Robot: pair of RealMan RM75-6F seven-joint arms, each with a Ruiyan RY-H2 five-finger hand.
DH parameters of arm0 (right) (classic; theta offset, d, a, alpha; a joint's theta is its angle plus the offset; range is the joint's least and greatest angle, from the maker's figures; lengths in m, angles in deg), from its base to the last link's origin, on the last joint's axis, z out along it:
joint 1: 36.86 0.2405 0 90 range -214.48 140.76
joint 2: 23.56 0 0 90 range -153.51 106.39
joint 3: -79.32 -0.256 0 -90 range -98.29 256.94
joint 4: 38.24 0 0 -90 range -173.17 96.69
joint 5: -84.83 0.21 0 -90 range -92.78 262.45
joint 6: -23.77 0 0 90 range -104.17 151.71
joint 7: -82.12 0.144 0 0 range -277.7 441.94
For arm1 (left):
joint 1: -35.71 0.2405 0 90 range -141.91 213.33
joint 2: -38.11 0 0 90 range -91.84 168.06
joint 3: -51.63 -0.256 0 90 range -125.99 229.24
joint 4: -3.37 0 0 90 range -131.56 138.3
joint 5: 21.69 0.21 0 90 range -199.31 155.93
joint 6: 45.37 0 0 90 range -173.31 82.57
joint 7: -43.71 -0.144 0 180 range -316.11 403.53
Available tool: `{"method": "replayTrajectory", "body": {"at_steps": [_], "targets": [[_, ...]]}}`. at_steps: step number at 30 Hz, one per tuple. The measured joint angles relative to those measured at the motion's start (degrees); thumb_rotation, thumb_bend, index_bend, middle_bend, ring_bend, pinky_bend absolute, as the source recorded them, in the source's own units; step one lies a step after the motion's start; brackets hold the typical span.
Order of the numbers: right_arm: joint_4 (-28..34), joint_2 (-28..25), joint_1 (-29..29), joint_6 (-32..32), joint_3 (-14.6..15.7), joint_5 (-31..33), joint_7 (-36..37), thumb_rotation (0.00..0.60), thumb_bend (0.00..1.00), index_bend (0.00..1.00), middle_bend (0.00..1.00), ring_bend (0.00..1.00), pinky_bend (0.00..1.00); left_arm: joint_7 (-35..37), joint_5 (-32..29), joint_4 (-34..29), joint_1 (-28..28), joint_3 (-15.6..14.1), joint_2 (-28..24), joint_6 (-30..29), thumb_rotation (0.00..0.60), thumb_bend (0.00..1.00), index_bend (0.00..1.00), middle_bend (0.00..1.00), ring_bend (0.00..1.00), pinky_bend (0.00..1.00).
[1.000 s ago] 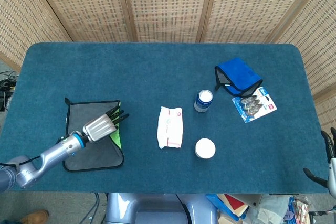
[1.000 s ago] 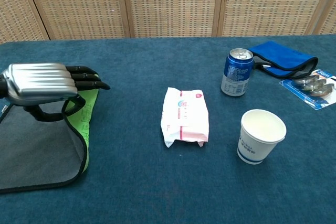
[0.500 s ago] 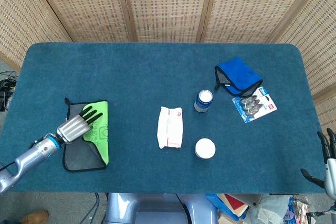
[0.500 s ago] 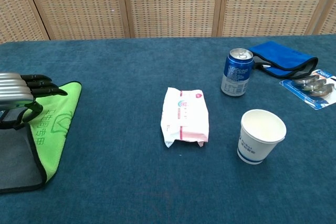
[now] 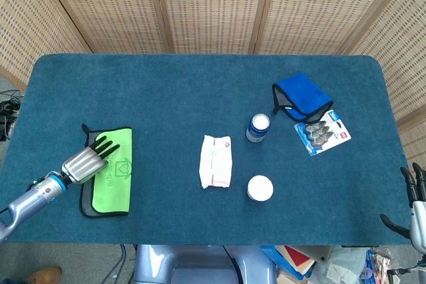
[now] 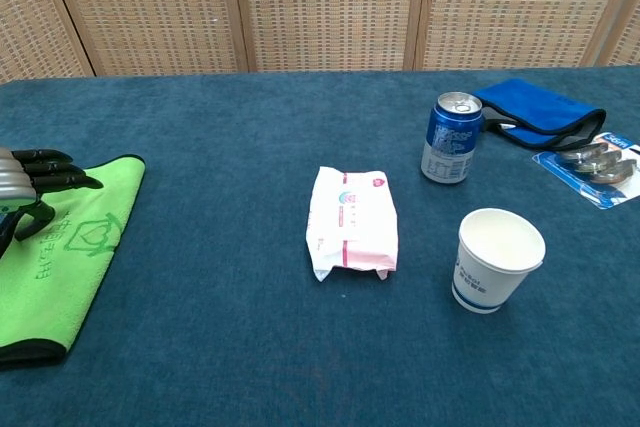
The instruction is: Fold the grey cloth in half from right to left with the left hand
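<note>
Currently, we observe the grey cloth (image 5: 112, 172) lying folded at the near left of the tabletop (image 5: 200, 91), its green underside facing up and a narrow grey strip showing along its left edge. We note the left robot hand (image 5: 85, 161) above the cloth's left part, fingers extended and spread, gripping the cloth's edge. We see the right robot hand (image 5: 414, 194) at the near right edge, fingers apart, empty.

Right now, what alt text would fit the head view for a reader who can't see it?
The robot's left hand rests on a folded cloth, green side up, at the left of a blue table. To its right lie a tissue pack, paper cup, can and blue cloth.
</note>
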Motion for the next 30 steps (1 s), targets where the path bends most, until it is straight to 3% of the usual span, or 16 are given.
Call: {"method": "replayTrajectory", "body": {"at_steps": [30], "targets": [[0.13,0.06,0.12,-0.33,0.21,-0.16,-0.29,0.600,0.00,0.00,0.00,0.00,0.00,2.35,0.17,5.71,1.87,0.42,1.59,0.57,0.600,0.55,0.62,0.00,0.00,0.00]]}}
